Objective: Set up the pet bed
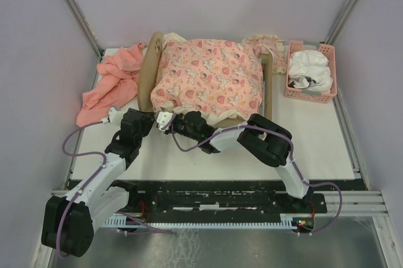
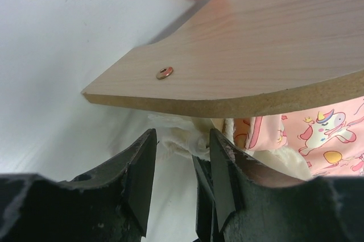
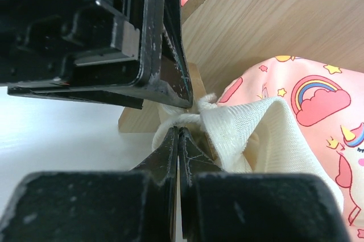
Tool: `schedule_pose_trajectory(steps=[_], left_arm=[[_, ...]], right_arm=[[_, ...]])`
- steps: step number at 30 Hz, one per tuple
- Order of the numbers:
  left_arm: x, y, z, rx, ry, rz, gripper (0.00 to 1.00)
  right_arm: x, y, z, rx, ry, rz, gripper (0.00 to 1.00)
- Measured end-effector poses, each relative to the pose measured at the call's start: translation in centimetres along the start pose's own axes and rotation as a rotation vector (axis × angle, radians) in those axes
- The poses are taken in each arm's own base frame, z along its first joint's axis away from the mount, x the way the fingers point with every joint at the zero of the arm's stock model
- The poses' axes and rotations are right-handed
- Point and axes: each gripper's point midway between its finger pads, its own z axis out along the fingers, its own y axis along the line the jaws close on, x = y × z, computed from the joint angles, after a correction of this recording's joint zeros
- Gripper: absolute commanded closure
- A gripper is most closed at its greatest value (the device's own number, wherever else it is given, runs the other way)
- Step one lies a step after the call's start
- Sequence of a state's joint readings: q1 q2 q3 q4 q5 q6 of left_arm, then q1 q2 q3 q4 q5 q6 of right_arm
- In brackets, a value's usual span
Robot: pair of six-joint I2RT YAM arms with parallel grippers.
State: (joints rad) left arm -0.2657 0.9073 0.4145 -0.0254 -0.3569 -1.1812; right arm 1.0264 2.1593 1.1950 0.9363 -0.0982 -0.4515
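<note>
Top external view shows the pet bed (image 1: pixel 148 76) in the upper middle of the frame, standing on the white worktop (image 1: pixel 189 164) with its curved light-wood end boards at the left and right. A puffy pink cushion (image 1: pixel 208 79) printed with unicorns and rainbows fills it and hides the base. A salmon-pink cloth (image 1: pixel 113 82) lies crumpled at the upper left, touching the bed's left board. A pink basket (image 1: pixel 308 97) holding white cloths (image 1: pixel 308 67) sits at the upper right, just beside the bed's right board. The left arm (image 1: pixel 129 131) and the right arm (image 1: pixel 267 139) both reach to the bed's lower left corner, where their tips almost meet.

Left wrist view looks under a wooden panel of the bed with a brass screw head (image 2: pixel 165 72) in it. The left fingers (image 2: pixel 142 179) stand apart with a clear gap. A frayed cream tie (image 2: pixel 182 140) bunches at their tips below the panel edge, and I cannot tell whether it is pressed between them. The cushion shows at the lower right of this frame.

Right wrist view shows the right fingers (image 3: pixel 166 154) closed tight at the lower middle, pinching the end of the cream tie. From there a wider cream strap (image 3: pixel 239 122) runs right to the cushion, and the left arm's black tip fills the upper left, touching the same knot.
</note>
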Motion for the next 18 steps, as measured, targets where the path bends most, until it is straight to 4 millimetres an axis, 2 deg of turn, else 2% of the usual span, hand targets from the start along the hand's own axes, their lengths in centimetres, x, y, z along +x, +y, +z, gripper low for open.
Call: schedule_pose_trajectory(steps=[4, 5, 6, 8, 11, 13, 18], left_arm=[[0.1, 0.0, 0.4, -0.002, 0.000, -0.007, 0.61], [0.2, -0.1, 0.5, -0.002, 0.000, -0.008, 0.66], [0.2, -0.1, 0.5, -0.001, -0.001, -0.009, 0.75], [0.1, -0.4, 0.6, 0.010, -0.006, -0.018, 0.88], [-0.2, -0.9, 0.6, 0.027, -0.019, -0.026, 0.97], [-0.3, -1.1, 0.7, 0.042, -0.027, -0.033, 0.97], [-0.2, -0.8, 0.6, 0.060, -0.035, -0.041, 0.97]], right_arm=[[-0.1, 0.0, 0.0, -0.001, -0.005, -0.001, 0.98], [-0.1, 0.0, 0.0, -0.002, -0.008, -0.002, 0.98], [-0.2, 0.0, 0.0, -0.002, -0.008, -0.002, 0.97], [-0.2, -0.1, 0.0, 0.001, -0.012, -0.003, 0.88], [-0.5, -0.3, 0.0, 0.018, -0.024, 0.010, 0.66], [-0.6, -0.1, -0.3, 0.028, -0.036, 0.040, 0.53], [0.7, 1.5, -1.7, 0.046, -0.015, 0.145, 0.38]])
